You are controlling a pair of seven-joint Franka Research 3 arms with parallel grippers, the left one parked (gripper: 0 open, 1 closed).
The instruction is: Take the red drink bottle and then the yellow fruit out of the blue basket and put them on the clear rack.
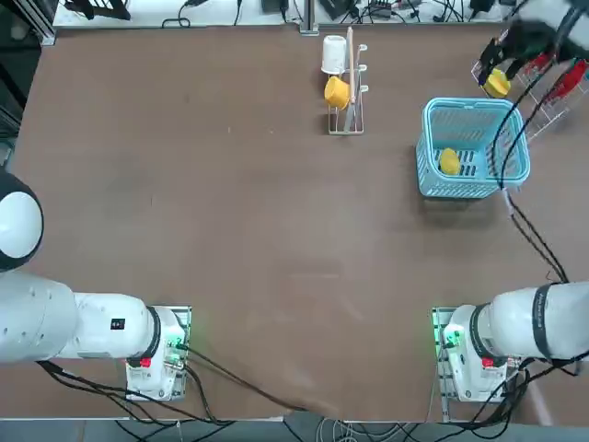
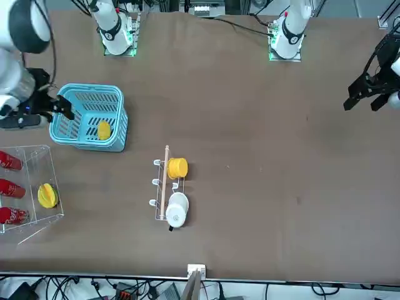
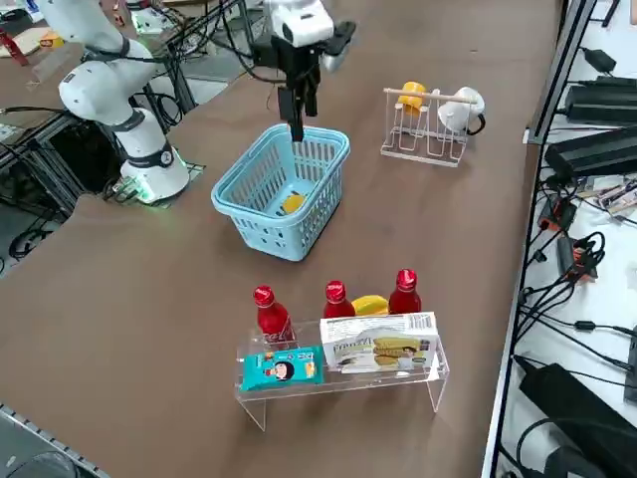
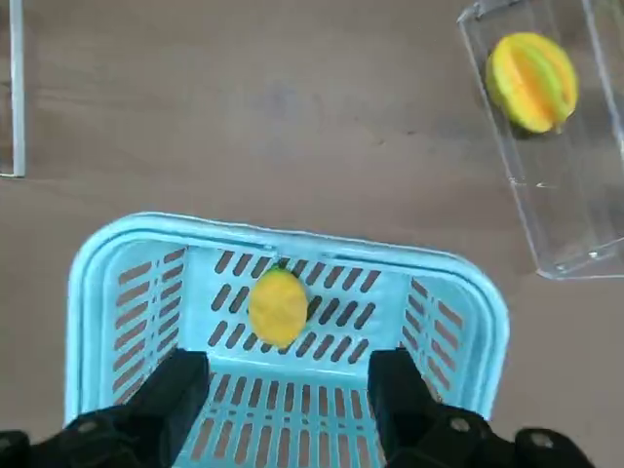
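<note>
The blue basket (image 1: 431, 175) (image 2: 94, 89) (image 3: 249, 214) (image 4: 292, 239) stands at the table's far right and holds only the yellow fruit (image 1: 449, 161) (image 2: 104, 130) (image 3: 292, 203) (image 4: 279, 306) on its slotted base. My right gripper (image 3: 296, 119) (image 4: 288, 390) (image 2: 64, 107) hovers open above the basket's rim with nothing between its fingers (image 4: 171, 390). The clear rack (image 3: 338, 373) (image 2: 28, 156) (image 4: 565, 214) beside the basket carries three red drink bottles (image 3: 269, 314) (image 3: 336, 299) (image 3: 404, 292) (image 2: 9, 161) and a ribbed yellow-green fruit (image 4: 531, 80) (image 2: 47, 195).
A wooden-post cup stand (image 1: 348, 83) (image 2: 164, 184) with a yellow cup (image 1: 337, 92) and a white cup (image 1: 333, 53) is at the far middle. Two snack packs (image 3: 378, 349) lean on the rack's front. The arm's black cable (image 1: 502, 147) hangs over the basket.
</note>
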